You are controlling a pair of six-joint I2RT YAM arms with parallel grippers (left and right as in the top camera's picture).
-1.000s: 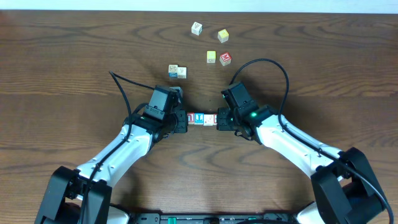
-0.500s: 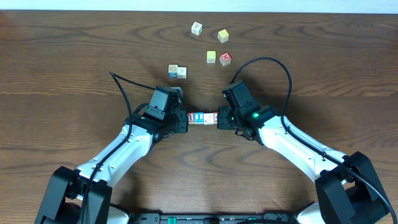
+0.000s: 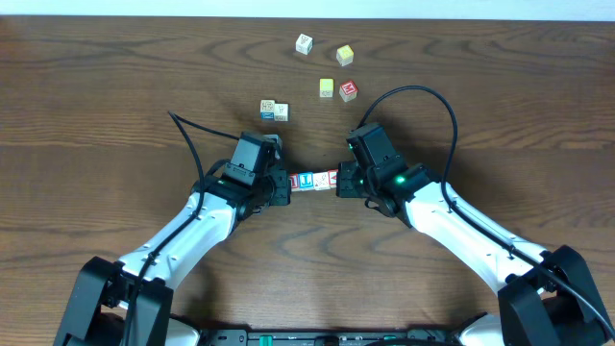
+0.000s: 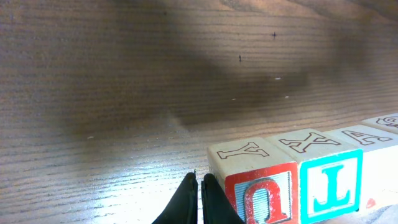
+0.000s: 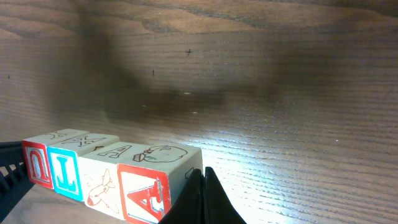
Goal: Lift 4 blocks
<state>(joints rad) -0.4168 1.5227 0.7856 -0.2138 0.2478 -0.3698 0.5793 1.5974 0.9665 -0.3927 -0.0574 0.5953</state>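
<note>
Four wooden cubes form one tight row (image 3: 313,180) between my two grippers. From the left they are a red-faced cube (image 4: 261,194), a blue-faced cube (image 4: 329,183), a white cube with an airplane (image 5: 99,183) and a red-faced cube (image 5: 144,190). My left gripper (image 3: 285,184) is shut, its closed tips (image 4: 199,185) pressed against the row's left end. At the row's other end my right gripper (image 3: 340,181) is also shut, its tips (image 5: 203,180) against the end cube. The row's shadow lies well apart from it on the table, so the row looks raised.
Loose cubes lie further back on the wooden table: a white one (image 3: 304,43), a yellow one (image 3: 345,55), a yellow one (image 3: 327,88) beside a red one (image 3: 348,90), and a pair (image 3: 274,111) behind my left arm.
The right gripper's tips have shifted slightly up the overhead image. The right arm has swung a little to the right. Both grippers stay shut.
</note>
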